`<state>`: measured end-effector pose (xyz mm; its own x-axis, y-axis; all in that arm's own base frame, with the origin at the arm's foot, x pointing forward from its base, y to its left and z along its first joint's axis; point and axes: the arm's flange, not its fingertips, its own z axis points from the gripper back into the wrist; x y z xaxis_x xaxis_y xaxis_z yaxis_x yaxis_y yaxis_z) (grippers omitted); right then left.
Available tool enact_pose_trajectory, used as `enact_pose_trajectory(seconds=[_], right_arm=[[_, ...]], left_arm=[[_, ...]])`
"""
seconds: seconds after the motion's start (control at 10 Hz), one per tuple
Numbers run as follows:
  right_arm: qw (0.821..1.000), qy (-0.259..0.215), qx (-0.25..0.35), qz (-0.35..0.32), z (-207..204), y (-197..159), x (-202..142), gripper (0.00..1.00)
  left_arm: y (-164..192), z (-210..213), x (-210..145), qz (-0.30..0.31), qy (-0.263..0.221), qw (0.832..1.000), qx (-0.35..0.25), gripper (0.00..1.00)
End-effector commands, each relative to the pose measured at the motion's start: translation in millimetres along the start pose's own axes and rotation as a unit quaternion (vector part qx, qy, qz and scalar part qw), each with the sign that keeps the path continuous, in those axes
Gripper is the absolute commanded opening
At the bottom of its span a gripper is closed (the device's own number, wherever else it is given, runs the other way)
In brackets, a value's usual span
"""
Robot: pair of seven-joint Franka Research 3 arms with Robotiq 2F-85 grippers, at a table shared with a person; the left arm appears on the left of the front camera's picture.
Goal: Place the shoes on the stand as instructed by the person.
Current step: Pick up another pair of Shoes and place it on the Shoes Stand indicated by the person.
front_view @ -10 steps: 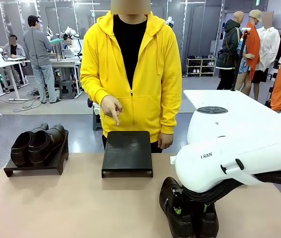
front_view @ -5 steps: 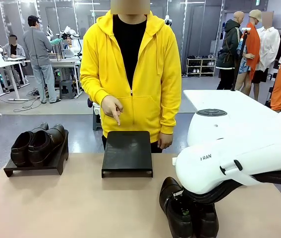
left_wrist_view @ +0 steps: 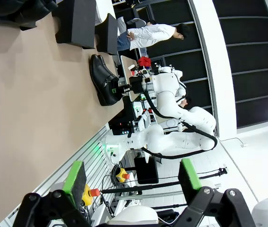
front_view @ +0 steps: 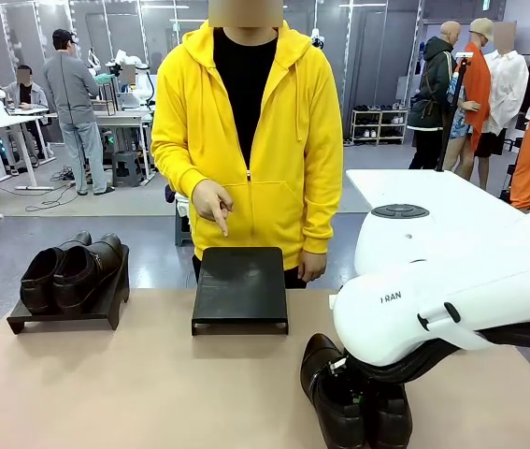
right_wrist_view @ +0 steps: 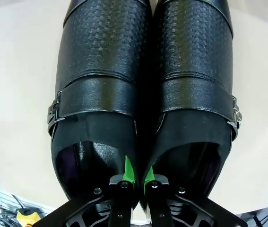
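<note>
White R arm w/ blk tool (green pads).

A large indoor workshop. A tan tabletop spans the near ground, with a grey floor beyond it. At the far left stand white work tables and a grey stool, with cables lying nearby. Dark panelled walls run across the back. A low shelf rack stands before them at the far right.
</note>
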<state>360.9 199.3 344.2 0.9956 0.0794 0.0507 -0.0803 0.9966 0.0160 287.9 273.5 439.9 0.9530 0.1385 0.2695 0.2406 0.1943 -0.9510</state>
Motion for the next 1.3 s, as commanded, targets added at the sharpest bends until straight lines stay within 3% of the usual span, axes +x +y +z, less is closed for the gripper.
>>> enact_pose_trajectory(seconds=[0.0, 0.6, 1.2], right_arm=[[0.999, -0.031, -0.003, -0.028, 29, -6, -5, 0.0], [0.996, -0.081, 0.027, -0.024, 120, -7, 12, 0.0], [0.996, -0.08, 0.02, -0.019, 119, -5, 10, 0.0]], left_arm=[[-1, 0, -2, -0.003, 0.002, 1.0, -0.004, 1.0], [-1, 0, -2, -0.003, 0.002, 1.0, -0.004, 1.0], [-1, 0, -2, -0.003, 0.002, 1.0, -0.004, 1.0]])
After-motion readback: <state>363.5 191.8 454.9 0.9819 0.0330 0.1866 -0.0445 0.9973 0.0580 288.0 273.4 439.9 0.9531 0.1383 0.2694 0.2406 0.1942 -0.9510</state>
